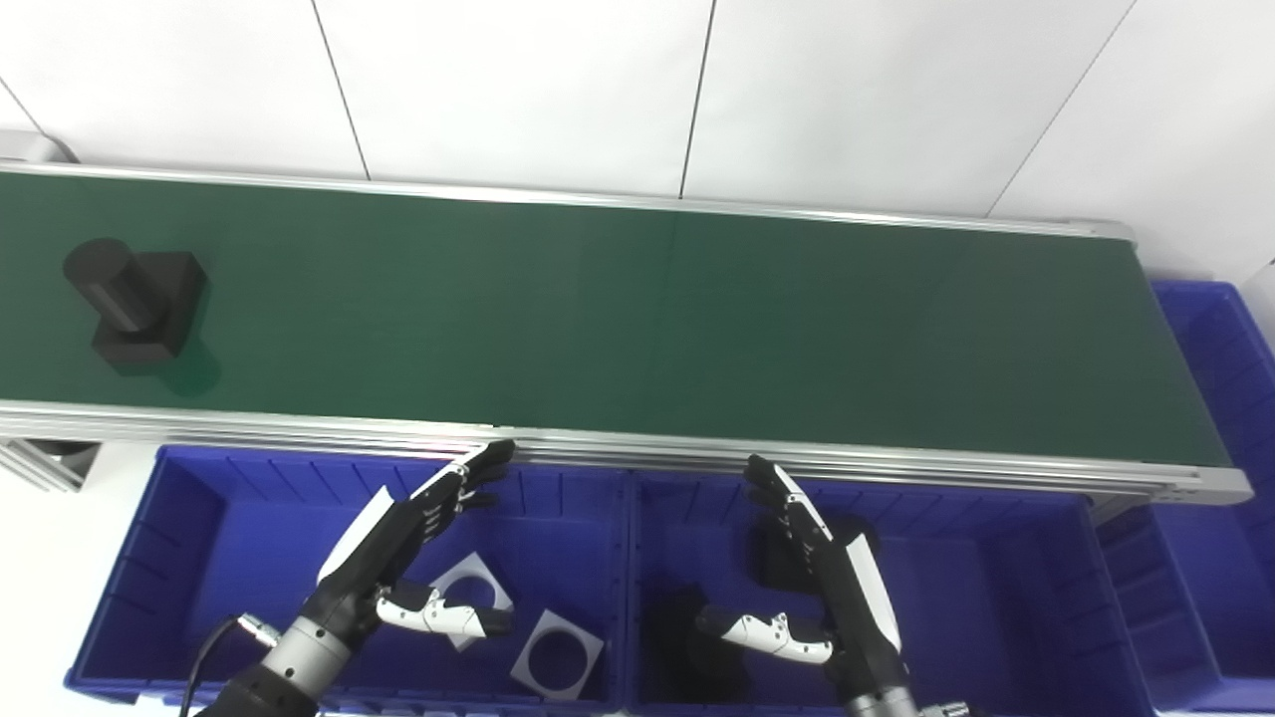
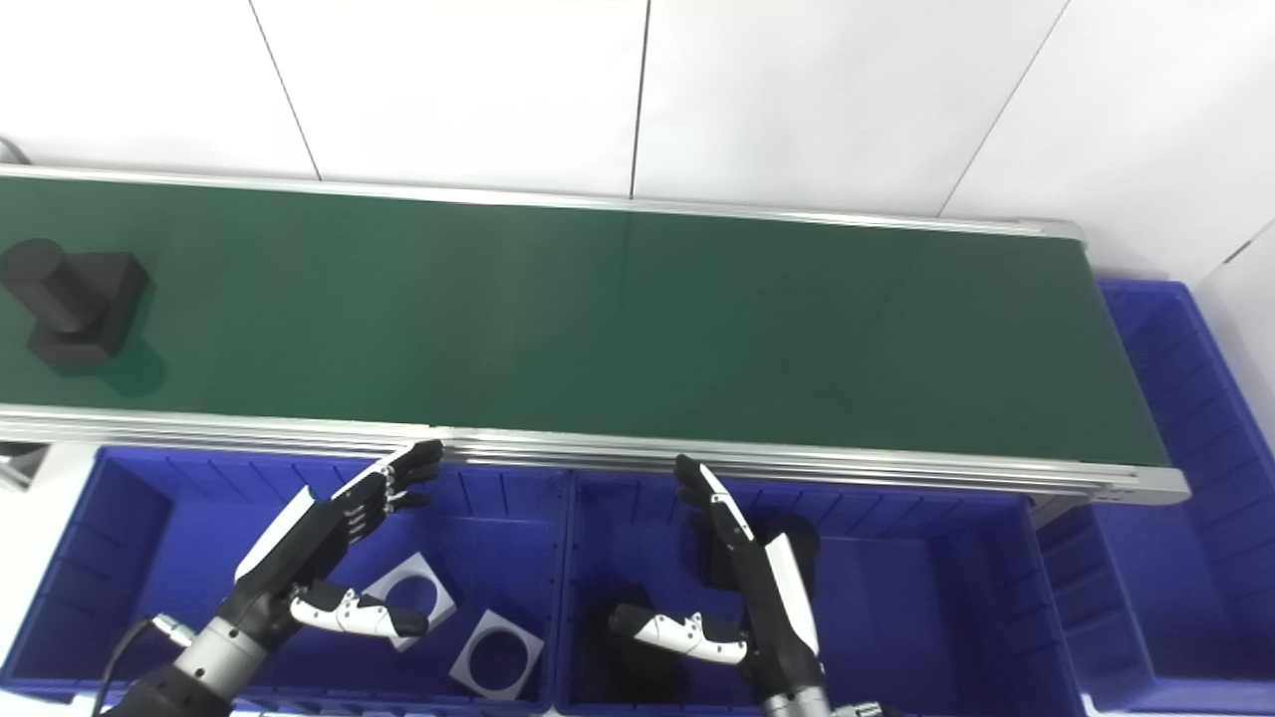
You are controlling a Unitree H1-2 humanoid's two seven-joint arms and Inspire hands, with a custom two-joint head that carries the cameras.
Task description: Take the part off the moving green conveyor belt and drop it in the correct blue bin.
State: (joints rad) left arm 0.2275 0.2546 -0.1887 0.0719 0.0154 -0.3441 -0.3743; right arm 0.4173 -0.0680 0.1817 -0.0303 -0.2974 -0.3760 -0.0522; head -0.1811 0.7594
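A black part [image 1: 134,304], a cylinder standing on a square block, rides at the far left of the green conveyor belt [image 1: 637,319]. It also shows in the right eye view [image 2: 75,304]. My left hand [image 1: 408,553] is open and empty, hovering over the left blue bin [image 1: 179,518], which holds two white square plates with round holes [image 1: 558,652]. My right hand [image 1: 817,588] is open and empty over the middle blue bin [image 1: 996,597], which holds black parts [image 1: 697,647]. Both hands are well clear of the part on the belt.
A third blue bin [image 1: 1220,398] stands past the belt's right end. The belt's aluminium front rail [image 1: 637,448] runs just beyond my fingertips. A white panelled wall stands behind the belt.
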